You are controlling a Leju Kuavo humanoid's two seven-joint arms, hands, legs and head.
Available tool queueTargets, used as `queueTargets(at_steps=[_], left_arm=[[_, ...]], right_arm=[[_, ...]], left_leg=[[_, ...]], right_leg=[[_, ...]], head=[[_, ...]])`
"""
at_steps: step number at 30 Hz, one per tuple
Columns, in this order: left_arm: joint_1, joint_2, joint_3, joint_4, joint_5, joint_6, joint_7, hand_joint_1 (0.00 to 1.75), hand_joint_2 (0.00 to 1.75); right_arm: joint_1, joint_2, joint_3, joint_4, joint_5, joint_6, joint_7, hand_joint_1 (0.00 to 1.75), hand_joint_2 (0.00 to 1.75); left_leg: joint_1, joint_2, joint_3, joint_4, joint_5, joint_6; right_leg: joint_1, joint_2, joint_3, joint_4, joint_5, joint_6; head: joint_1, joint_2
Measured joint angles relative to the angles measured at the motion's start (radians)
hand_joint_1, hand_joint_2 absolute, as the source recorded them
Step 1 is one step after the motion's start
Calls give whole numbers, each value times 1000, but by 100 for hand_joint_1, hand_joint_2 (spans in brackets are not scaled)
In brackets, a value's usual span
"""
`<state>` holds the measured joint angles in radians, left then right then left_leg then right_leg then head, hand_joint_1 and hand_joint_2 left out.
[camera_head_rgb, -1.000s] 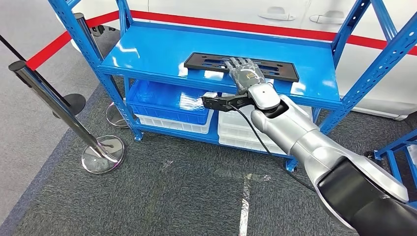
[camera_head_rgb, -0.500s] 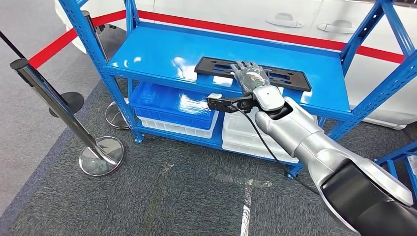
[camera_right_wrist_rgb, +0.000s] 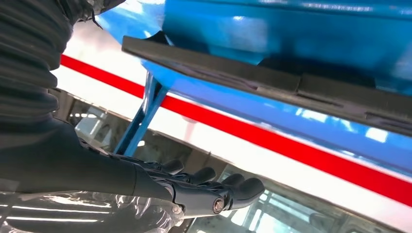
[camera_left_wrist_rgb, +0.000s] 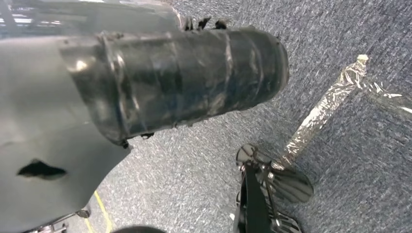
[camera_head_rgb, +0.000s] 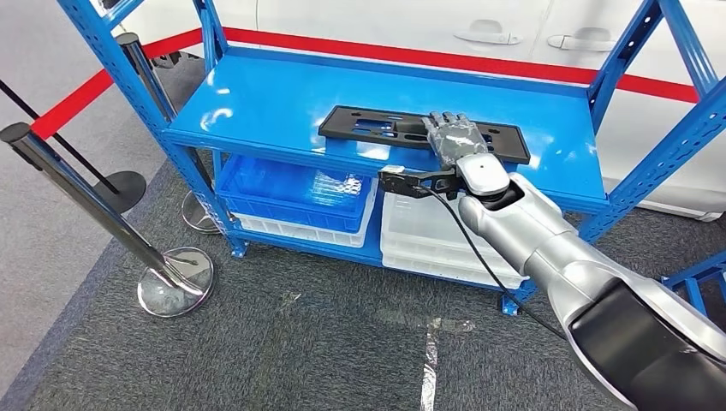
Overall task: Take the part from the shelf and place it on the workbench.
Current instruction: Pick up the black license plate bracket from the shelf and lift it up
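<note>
Black plastic part [camera_head_rgb: 424, 133] sits flat on the blue shelf [camera_head_rgb: 257, 103], so nothing's picked up yet. Right hand [camera_head_rgb: 454, 137] hovers above it, fingers stretched out, not gripping. Grab, lift and desk drop remain.

The blue metal shelf [camera_head_rgb: 257, 103] stands on grey carpeted floor [camera_head_rgb: 300, 351]. On its top level, toward the front edge, a flat black slotted part [camera_head_rgb: 377, 128] lies lengthwise. The lower level carries a blue bin [camera_head_rgb: 291, 184] stacked on a white bin [camera_head_rgb: 300, 224], with a white lidded container [camera_head_rgb: 428, 235] beside them. Two chrome stanchion bases [camera_head_rgb: 175, 281] rest on the floor at the left.
</note>
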<state>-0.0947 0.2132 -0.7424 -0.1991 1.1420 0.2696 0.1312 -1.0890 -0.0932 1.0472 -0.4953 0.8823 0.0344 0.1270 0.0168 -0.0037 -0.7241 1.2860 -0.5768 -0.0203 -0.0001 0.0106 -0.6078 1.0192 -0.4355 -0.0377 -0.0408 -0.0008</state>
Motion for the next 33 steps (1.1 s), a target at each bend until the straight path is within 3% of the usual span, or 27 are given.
queueTargets(at_steps=[1, 2, 4, 5, 6, 8, 11, 12, 14, 16, 17, 18, 20, 21, 26, 28, 30, 31, 32, 33], left_arm=[[1, 0, 0, 0, 0, 1, 0, 0, 0], [1, 0, 0, 0, 0, 1, 0, 0, 0], [2, 1, 0, 0, 0, 3, 0, 0, 0], [2, 1, 0, 0, 0, 4, 0, 0, 0], [1, 2, 0, 1, 0, 5, 0, 0, 0], [-2, 3, 0, 1, 0, 7, 0, 0, 0], [-3, 2, 0, 1, -1, 9, 0, 0, 0], [-3, 1, 0, 1, -1, 9, 0, 0, 0], [-3, 1, 0, 1, -1, 10, 0, 0, 0], [-4, 1, 0, 1, -1, 10, 0, 0, 0], [-3, 1, 0, 1, -1, 10, 0, 0, 0], [-2, 0, 0, 1, -1, 10, 0, 0, 0], [-2, 0, 0, 1, -1, 10, 0, 0, 0], [-3, 0, 0, 2, -1, 10, 0, 0, 0], [-5, 0, 0, 2, 0, 12, 1, 0, 0], [-5, 0, 0, 2, 0, 13, 1, 0, 0], [-5, 0, 0, 2, 1, 14, 1, 0, 0], [-5, 0, 0, 2, 1, 14, 1, 0, 0], [-4, 0, 0, 2, 1, 14, 1, 0, 0], [-4, 0, 0, 2, 1, 13, 1, 0, 0]], right_arm=[[5, -1, 0, 2, -1, 0, 0, 0, 175], [9, -2, 0, 3, -1, 1, 0, 0, 175], [13, -5, 0, 6, -2, 0, 0, 0, 175], [13, -7, 0, 7, -3, 0, 1, 0, 175], [12, -8, 0, 8, -3, 0, 1, 0, 175], [15, -10, 0, 10, -3, -1, 1, 0, 175], [18, -14, 0, 12, -3, -2, 1, 0, 175], [18, -15, 0, 13, -3, -3, 1, 0, 175], [25, -17, 0, 15, -3, -3, 0, 0, 175], [38, -20, 0, 18, -3, -3, -1, 0, 175], [43, -21, 0, 19, -3, -3, -1, 0, 175], [45, -22, 0, 20, -3, -4, -1, 0, 175], [44, -23, 0, 21, -2, -4, -1, 0, 175], [43, -23, 0, 22, -2, -4, -1, 0, 175], [43, -23, 0, 22, 0, -4, -2, 0, 175], [42, -22, 0, 22, 1, -3, -2, 0, 175], [46, -22, 0, 21, 1, -2, -2, 0, 175], [49, -21, 0, 21, 1, -2, -2, 0, 175], [51, -21, 0, 21, 1, -2, -2, 0, 175], [52, -21, 0, 21, 1, -2, -2, 0, 175]], left_leg=[[0, 0, -21, 20, 11, 0], [0, 0, -22, 0, 43, 1], [-1, 0, 17, -120, 130, 8], [-3, -1, 41, -180, 158, 12], [-6, -1, 59, -220, 167, 16], [-10, -2, 73, -247, 156, 23], [-1, -1, 88, -263, 149, 35], [2, 0, 95, -268, 148, 40], [2, 0, 105, -270, 141, 49], [4, -3, 115, -269, 132, 50], [5, -4, 121, -266, 126, 49], [6, -6, 128, -264, 119, 46], [8, -6, 140, -259, 104, 36], [7, -7, 143, -257, 98, 30], [6, -5, 143, -249, 80, 3], [7, -2, 104, -165, 39, -4], [6, -1, 31, -37, -1, -6], [6, -1, 3, 2, -1, -6], [5, -1, -9, 5, 18, -4], [5, -1, -2, -32, 55, 0]], right_leg=[[0, 1, 7, 1, -6, -1], [0, 3, 14, 2, -13, 0], [0, 4, 31, 6, -29, 4], [2, 5, 36, 9, -36, 7], [4, 5, 37, 10, -40, 11], [7, 6, 35, 10, -44, 19], [8, 3, 25, 34, -66, 33], [7, 2, 6, 75, -85, 38], [1, 0, -62, 201, -132, 45], [-7, -1, -123, 287, -139, 50], [-10, -1, -131, 278, -114, 52], [-13, -2, -120, 231, -71, 53], [-14, -3, -72, 102, 3, 54], [-13, -3, -51, 56, 18, 52], [-11, -1, -24, 16, 5, 25], [-13, -1, -12, 10, 1, 13], [-8, 0, -3, 10, -6, 5], [-6, 0, 1, 11, -11, 2], [-3, 1, 6, 11, -16, 1], [-1, 2, 13, 12, -21, 1]], head=[[0, 0], [0, 0], [0, 0], [1, 0], [0, 0], [0, 0], [2, 0], [2, 0], [3, 0], [4, 0], [3, 0], [4, 0], [4, 0], [4, 0], [1, 0], [-3, 0], [-7, 0], [-7, 0], [-7, 0], [-7, 0]])
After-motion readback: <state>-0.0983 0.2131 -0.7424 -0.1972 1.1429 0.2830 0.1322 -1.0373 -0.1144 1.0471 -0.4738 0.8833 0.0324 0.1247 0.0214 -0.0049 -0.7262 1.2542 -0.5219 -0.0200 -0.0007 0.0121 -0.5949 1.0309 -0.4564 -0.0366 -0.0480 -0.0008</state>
